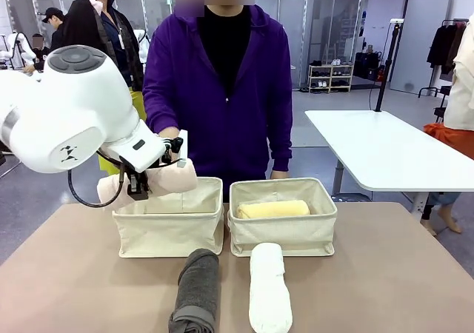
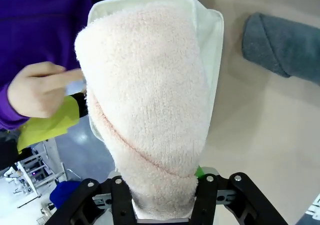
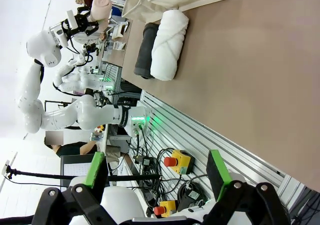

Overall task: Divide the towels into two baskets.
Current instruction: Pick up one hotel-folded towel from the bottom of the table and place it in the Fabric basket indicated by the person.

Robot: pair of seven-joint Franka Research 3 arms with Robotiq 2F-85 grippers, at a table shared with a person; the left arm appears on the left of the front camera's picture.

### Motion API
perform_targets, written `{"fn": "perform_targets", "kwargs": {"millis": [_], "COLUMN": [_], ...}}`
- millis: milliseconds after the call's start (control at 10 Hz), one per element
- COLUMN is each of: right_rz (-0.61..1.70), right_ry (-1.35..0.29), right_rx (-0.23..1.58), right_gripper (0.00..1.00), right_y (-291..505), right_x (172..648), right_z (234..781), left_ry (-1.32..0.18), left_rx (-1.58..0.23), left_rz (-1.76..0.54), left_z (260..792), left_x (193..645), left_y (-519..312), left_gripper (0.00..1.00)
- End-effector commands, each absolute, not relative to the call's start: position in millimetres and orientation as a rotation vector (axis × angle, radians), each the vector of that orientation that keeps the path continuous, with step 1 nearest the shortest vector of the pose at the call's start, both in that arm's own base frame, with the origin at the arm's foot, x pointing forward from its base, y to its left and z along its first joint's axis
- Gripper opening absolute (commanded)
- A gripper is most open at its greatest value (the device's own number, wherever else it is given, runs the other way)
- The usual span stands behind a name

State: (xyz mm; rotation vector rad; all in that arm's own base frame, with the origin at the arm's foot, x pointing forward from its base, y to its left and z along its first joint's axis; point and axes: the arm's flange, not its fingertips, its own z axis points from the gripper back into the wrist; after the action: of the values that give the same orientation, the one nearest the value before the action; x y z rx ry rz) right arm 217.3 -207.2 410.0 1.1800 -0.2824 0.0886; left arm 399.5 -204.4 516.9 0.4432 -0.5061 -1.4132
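Note:
My left gripper [image 1: 141,182] is shut on the pale pink towel [image 1: 169,179], holding it over the back left corner of the left basket [image 1: 169,229]. In the left wrist view the pink towel [image 2: 150,110] rises from between the fingers [image 2: 122,200], over the basket's rim [image 2: 214,35]. The right basket [image 1: 283,233] holds the yellow towel [image 1: 272,209]. The dark grey towel [image 1: 196,288] and the white towel [image 1: 269,292] lie side by side on the table in front of the baskets. My right gripper [image 3: 157,170] is open and holds nothing, away from the white towel [image 3: 170,45].
A person in a purple top [image 1: 222,74] stands behind the baskets, one hand [image 2: 40,91] close to the pink towel. A white table [image 1: 385,152] stands at the back right. The brown tabletop [image 1: 385,274] lies bare to the right of the towels.

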Motion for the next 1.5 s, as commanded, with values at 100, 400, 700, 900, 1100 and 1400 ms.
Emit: {"fn": "perform_targets", "kwargs": {"millis": [100, 400, 700, 900, 1100, 1400], "right_rz": [0.1, 0.1, 0.1, 0.1, 0.1, 0.1], "right_ry": [-0.301, -0.301, -0.301, -0.301, -0.301, -0.301], "right_rx": [1.183, 1.183, 1.183, 1.183, 1.183, 1.183], "right_gripper": [1.0, 1.0, 1.0, 1.0, 1.0, 1.0], "right_y": [-206.4, -206.4, -206.4, -206.4, -206.4, -206.4], "right_x": [217.8, 217.8, 217.8, 217.8, 217.8, 217.8], "right_z": [412.2, 412.2, 412.2, 412.2, 412.2, 412.2], "left_ry": [-0.508, -0.47, -0.488, -0.414, -0.368, -0.402], "left_rx": [0.515, 0.432, 0.491, 0.531, 0.538, 0.527], "left_rz": [-1.556, -1.703, -1.691, -1.679, -1.675, -1.676], "left_z": [504.8, 471.8, 438.7, 418.4, 406.8, 407.9], "left_x": [424.8, 497.6, 548.3, 574.4, 587.7, 582.7], "left_y": [-208.9, -210.7, -226.4, -233.2, -236.0, -233.8], "left_gripper": [0.4, 0.4, 0.4, 0.4, 0.4, 1.0]}}
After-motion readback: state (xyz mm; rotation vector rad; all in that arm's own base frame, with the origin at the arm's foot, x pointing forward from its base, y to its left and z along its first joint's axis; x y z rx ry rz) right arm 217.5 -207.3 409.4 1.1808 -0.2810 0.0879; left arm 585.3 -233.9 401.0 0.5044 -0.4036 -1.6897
